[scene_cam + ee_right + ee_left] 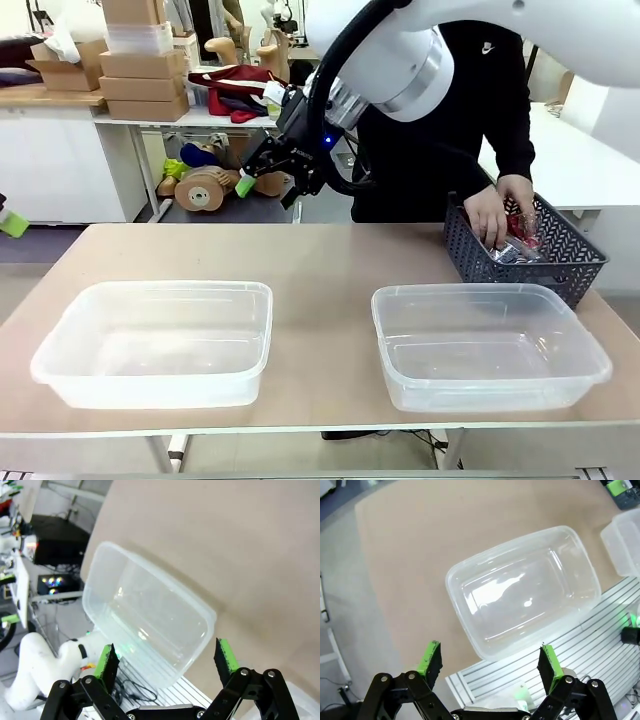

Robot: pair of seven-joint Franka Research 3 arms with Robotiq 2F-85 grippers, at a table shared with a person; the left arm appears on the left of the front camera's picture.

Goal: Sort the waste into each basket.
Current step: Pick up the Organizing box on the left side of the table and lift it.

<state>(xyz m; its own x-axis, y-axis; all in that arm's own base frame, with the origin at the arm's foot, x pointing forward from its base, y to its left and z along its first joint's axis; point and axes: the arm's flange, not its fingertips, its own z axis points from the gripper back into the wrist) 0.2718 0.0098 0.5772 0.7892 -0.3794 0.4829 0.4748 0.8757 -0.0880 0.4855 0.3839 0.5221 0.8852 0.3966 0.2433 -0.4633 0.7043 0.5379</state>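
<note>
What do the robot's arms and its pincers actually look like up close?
The right arm is smooth, rounded white with a silver ring at the wrist, a black cable looping along it and a small blue light. Both the left gripper and right gripper are black linkages with two green-padded fingers.

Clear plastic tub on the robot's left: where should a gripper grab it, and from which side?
Probably the rolled rim along a long side of the clear rectangular plastic tub, from straight above, one finger inside the wall, one outside. It stands upright, open and empty; the body looks too wide to span, but the thin wall suits a pinch.
</note>
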